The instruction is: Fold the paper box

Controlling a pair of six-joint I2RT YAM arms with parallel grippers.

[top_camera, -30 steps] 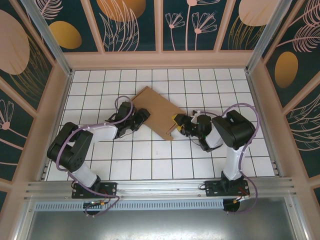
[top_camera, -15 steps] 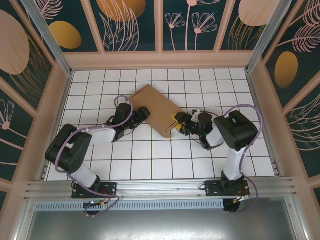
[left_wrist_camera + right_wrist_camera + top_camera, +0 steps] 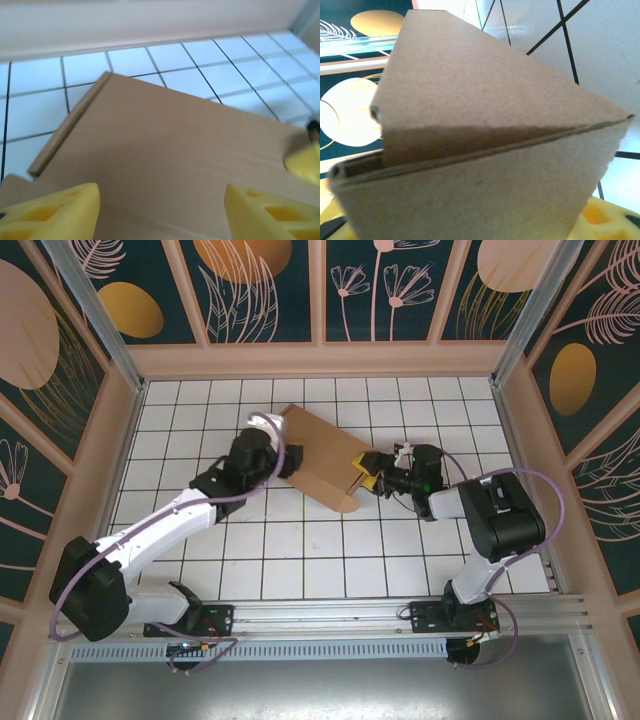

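The paper box [image 3: 318,458] is a flat brown cardboard piece lying slanted on the white tiled table, just behind the middle. My left gripper [image 3: 287,462] is at its left end, and its yellow fingers [image 3: 55,215] stand wide apart, open, over the box's top face [image 3: 165,150]. My right gripper [image 3: 363,473] is at the box's near-right end, shut on a flap there. One of its yellow fingers [image 3: 305,162] rests on top of the box's right end. Close up, the box's panels [image 3: 485,100] block most of the right wrist view, with a yellow finger [image 3: 605,220] beneath.
The tiled table [image 3: 300,560] is enclosed by a pale frame, with the back wall [image 3: 320,360] a few tiles behind the box and side walls [image 3: 110,460] left and right. The arm bases stand at the near rail [image 3: 320,615].
The left arm has stretched out and its gripper has slid up along the box's left end. The right gripper has risen a little, and the box is about where it was.
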